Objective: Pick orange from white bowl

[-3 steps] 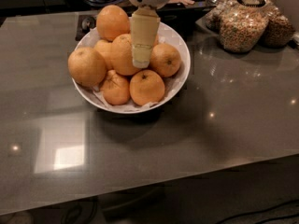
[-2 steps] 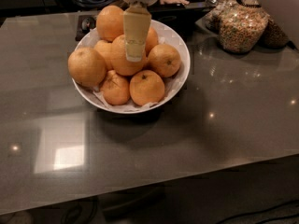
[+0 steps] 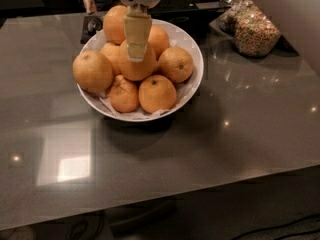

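Observation:
The white bowl (image 3: pixel 192 86) sits at the back middle of the grey table and holds several oranges in a pile. The orange (image 3: pixel 145 71), large and deep orange, lies at the top centre of the pile. My gripper (image 3: pixel 136 54) hangs down from the top of the view, its beige tip right over this orange and touching it or nearly so. A paler big orange (image 3: pixel 92 71) sits at the bowl's left edge. Smaller oranges (image 3: pixel 156 94) lie at the front.
Glass jars of cereal (image 3: pixel 255 34) stand at the back right partly hidden by a pale part of the robot. A person's hand (image 3: pixel 90 1) and a small dark object (image 3: pixel 91 26) are behind the bowl at the left. The table's front edge (image 3: pixel 200 189) runs across the bottom.
My gripper has shifted a little to the left over the pile and now sits on the centre orange. The oranges and the bowl have not moved.

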`<state>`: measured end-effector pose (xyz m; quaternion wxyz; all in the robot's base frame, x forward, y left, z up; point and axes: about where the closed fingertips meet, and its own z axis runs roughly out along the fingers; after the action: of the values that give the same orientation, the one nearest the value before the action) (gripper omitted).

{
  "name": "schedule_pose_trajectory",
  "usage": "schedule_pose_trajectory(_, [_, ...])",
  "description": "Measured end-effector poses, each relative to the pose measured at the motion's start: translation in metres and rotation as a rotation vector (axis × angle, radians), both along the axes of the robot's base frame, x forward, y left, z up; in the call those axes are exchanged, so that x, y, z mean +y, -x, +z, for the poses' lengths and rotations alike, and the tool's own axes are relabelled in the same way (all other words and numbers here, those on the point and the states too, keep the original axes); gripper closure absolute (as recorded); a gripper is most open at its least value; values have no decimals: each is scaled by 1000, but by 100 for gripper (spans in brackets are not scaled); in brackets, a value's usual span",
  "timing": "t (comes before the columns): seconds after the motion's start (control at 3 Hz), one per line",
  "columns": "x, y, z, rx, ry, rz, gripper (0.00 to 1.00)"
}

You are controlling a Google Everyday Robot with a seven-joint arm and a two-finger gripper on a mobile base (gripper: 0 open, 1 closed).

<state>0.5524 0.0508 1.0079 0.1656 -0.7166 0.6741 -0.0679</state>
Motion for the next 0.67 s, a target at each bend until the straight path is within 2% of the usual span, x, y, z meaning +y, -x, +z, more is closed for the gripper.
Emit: schedule_pose_trajectory(0.67, [5,-10,-10,18,12,18,29])
